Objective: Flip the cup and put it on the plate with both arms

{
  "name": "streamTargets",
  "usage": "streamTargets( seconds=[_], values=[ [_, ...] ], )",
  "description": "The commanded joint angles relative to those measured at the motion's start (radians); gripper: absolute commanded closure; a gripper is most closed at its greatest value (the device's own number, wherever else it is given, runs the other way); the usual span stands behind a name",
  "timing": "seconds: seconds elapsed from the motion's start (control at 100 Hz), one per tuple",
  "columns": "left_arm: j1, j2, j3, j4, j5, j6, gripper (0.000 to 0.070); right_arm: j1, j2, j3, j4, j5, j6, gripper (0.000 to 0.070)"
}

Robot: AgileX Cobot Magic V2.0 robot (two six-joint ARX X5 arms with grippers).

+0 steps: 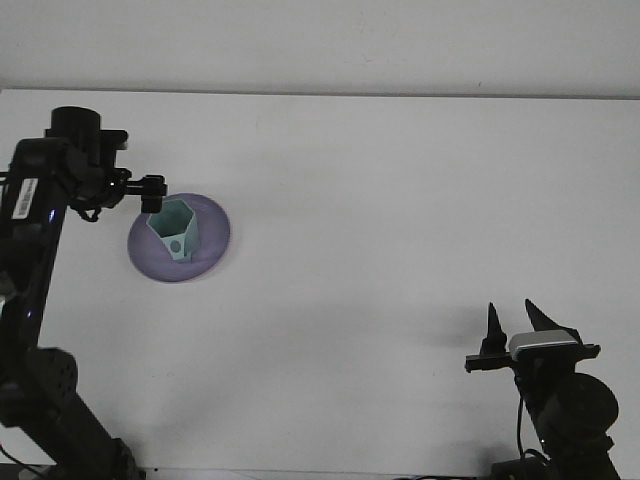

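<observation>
A pale teal faceted cup [177, 235] stands on the round purple plate [214, 240] at the left of the table, its mouth facing up. My left gripper [153, 196] sits just off the cup's upper left, at the plate's edge. It is open and holds nothing. My right gripper [512, 325] is low at the front right, far from the plate, with its fingers pointing up, open and empty.
The white table [380, 210] reaches back to a pale wall. My left arm [35, 200] runs down the left edge of the view. The base of my right arm [570, 410] fills the bottom right corner.
</observation>
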Motion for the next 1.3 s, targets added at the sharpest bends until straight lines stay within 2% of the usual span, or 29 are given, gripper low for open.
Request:
streamTargets(
  seconds=[0.0, 0.06, 0.16, 0.23, 0.34, 0.38, 0.63, 0.75, 0.91, 1.06, 1.29],
  values=[
    [0.006, -0.065, 0.027, 0.003, 0.000, -0.026, 0.0206, 0.001, 0.002, 0.008, 0.008, 0.003, 0.014, 0.0328],
    [0.011, -0.131, 0.027, 0.014, 0.000, -0.035, 0.0298, 0.001, 0.002, 0.008, 0.008, 0.003, 0.014, 0.0327],
    [0.014, -0.230, 0.026, 0.028, 0.004, -0.035, 0.0539, 0.001, 0.002, 0.008, 0.008, 0.003, 0.014, 0.0328],
    [0.014, -0.288, 0.016, 0.045, 0.033, -0.029, 0.0700, 0.001, 0.002, 0.008, 0.008, 0.003, 0.014, 0.0327],
    [0.014, -0.386, -0.062, 0.102, 0.065, -0.014, 0.0686, 0.001, 0.001, 0.008, 0.008, 0.003, 0.014, 0.0330],
    [0.014, -0.432, -0.121, 0.142, 0.065, -0.004, 0.0686, 0.001, 0.001, 0.008, 0.009, 0.003, 0.015, 0.0354],
    [0.012, -0.842, -0.745, 0.643, 0.065, -0.036, 0.0686, 0.001, 0.001, 0.008, 0.010, 0.004, 0.037, 0.0694],
    [0.012, -1.049, -1.056, 0.896, 0.064, -0.074, 0.0686, 0.000, 0.001, 0.008, 0.028, 0.007, 0.036, 0.0697],
    [0.012, -1.283, -1.355, 1.102, 0.056, -0.098, 0.0687, 0.001, 0.000, 0.005, 0.062, 0.007, 0.034, 0.0696],
    [0.012, -1.398, -1.479, 1.121, 0.000, -0.142, 0.0688, 0.001, 0.000, 0.005, 0.080, 0.006, 0.010, 0.0696],
    [0.013, -1.413, -1.492, 1.112, -0.001, -0.166, 0.0685, 0.001, 0.000, 0.005, 0.066, 0.003, 0.029, 0.0696]
  ],
)
